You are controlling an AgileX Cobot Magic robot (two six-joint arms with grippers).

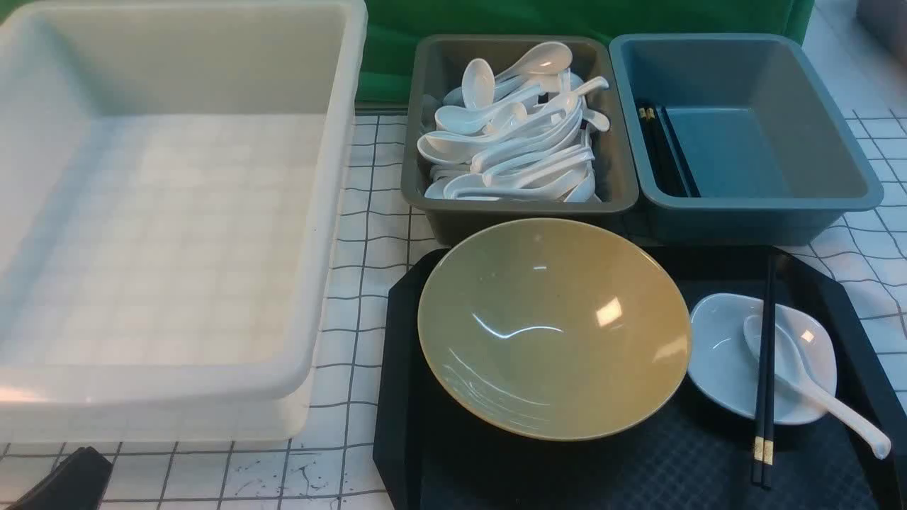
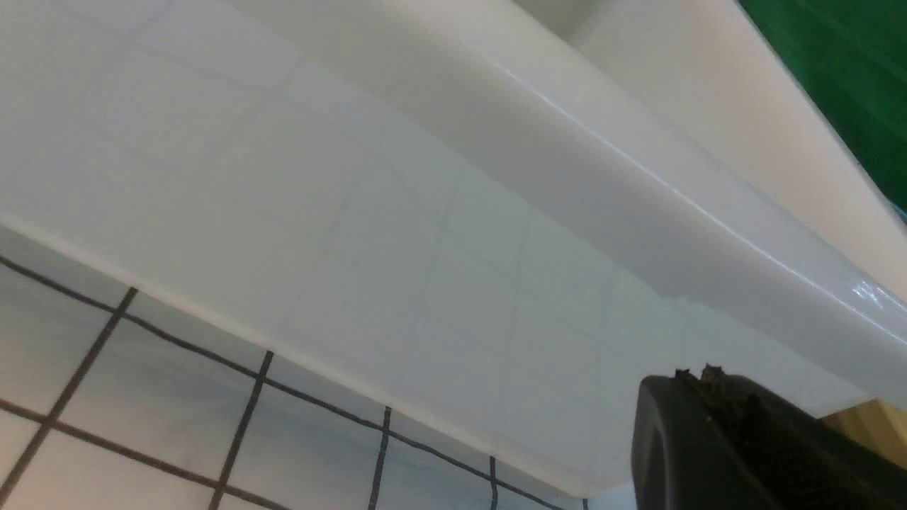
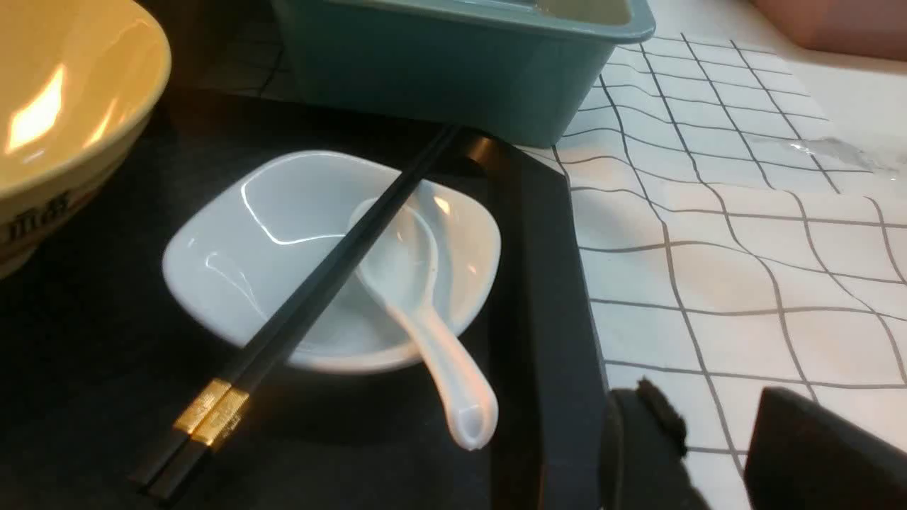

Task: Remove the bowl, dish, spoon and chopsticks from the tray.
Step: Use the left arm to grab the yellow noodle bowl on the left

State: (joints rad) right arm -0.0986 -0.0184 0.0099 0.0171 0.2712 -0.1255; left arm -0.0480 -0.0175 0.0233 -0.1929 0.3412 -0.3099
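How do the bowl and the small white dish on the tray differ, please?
The bowl is yellow-tan, the dish white. The bowl is round and far wider; the dish is small and rounded-square. The bowl is empty; the dish holds the spoon, with the chopsticks lying across it. Both are glossy and sit on the black tray.

The left half of the desk (image 1: 361,283) is taken up by a large white tub (image 1: 312,297), whose wall is seen close before the left pincer (image 2: 708,404). A strip of bare desk is left between the tub and the black tray (image 1: 397,368). The tray's far side is blocked by a grey bin (image 1: 453,227) heaped with spoons and a blue bin (image 1: 751,223). The bowl (image 1: 553,326) is open from above and stands just beside the dish (image 1: 716,354), which is crossed by the chopsticks (image 1: 765,368) and the spoon (image 1: 815,382). Bare desk is seen right of the tray, under the parted right pincer (image 3: 716,453).
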